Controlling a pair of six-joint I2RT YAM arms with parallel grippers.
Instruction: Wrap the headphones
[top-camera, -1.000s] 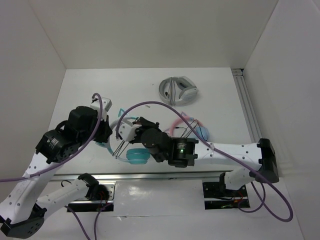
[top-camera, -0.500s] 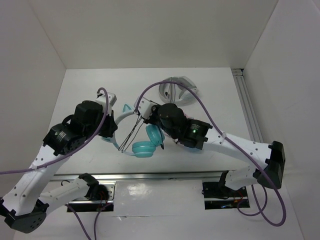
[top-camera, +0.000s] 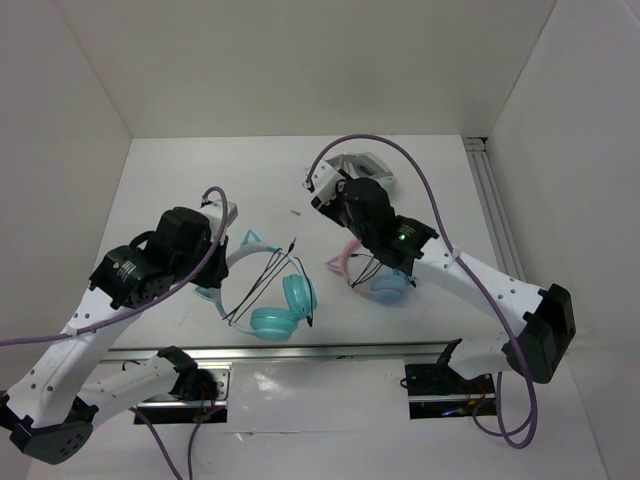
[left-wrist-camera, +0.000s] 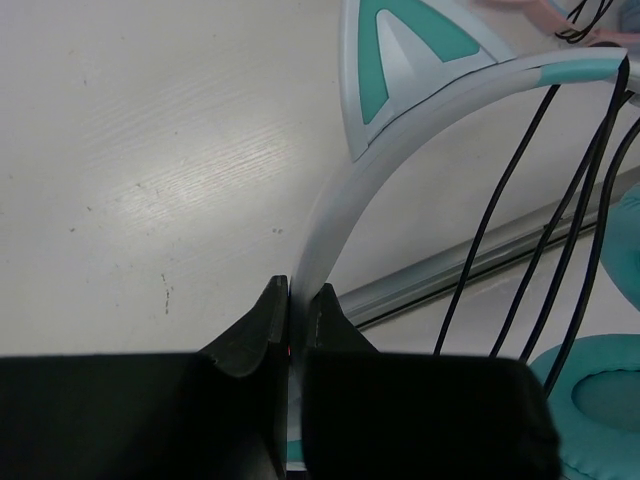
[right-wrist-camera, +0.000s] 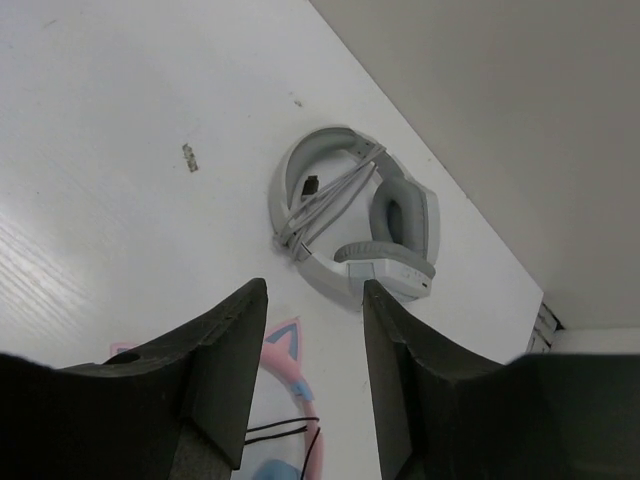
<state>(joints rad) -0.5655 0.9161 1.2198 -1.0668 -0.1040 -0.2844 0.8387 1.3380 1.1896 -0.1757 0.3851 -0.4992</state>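
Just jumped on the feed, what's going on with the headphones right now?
The left gripper is shut on the pale headband of the teal headphones. Their black cable runs in several strands across the headband's arc, so the wrap looks partly done. The right gripper is open and holds nothing. It hangs near the grey-and-white headphones, with the pink headphones just below it.

Smooth, faintly glossy pale plastic headband (left-wrist-camera: 330, 215) on the teal headphones (top-camera: 272, 320), matt soft leather-look ear cushion (left-wrist-camera: 600, 400), thin smooth black cable (left-wrist-camera: 497, 205), matt black plastic left gripper (left-wrist-camera: 296, 296), white satin table (left-wrist-camera: 150, 150) with faint wood grain, shiny metal rail (top-camera: 330, 352).
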